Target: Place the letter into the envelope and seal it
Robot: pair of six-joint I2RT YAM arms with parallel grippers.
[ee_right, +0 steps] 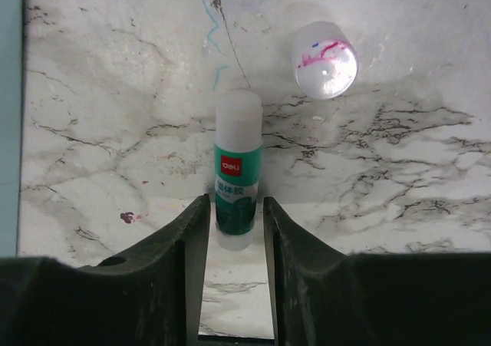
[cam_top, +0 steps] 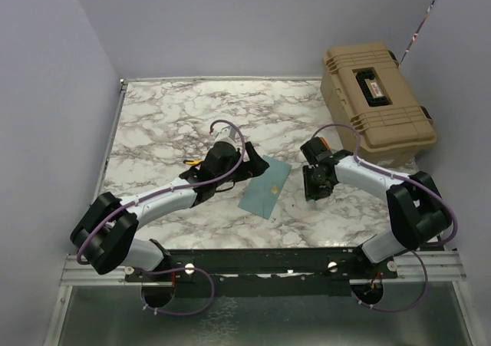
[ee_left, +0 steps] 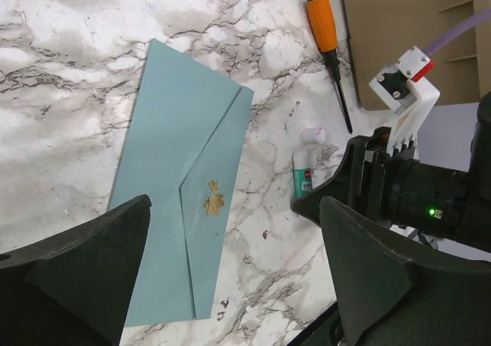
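Teal-blue envelope lies flat on the desk, flap down, under my left gripper, spread wide and empty. My right gripper is closing on a glue stick.

The one legible mark is the brand "deli", in white letters on a small red patch on the green label of the glue stick lying on the desk. The white characters printed below it are too blurred to read. The tan case carries a pale label on its lid, too small to make out.
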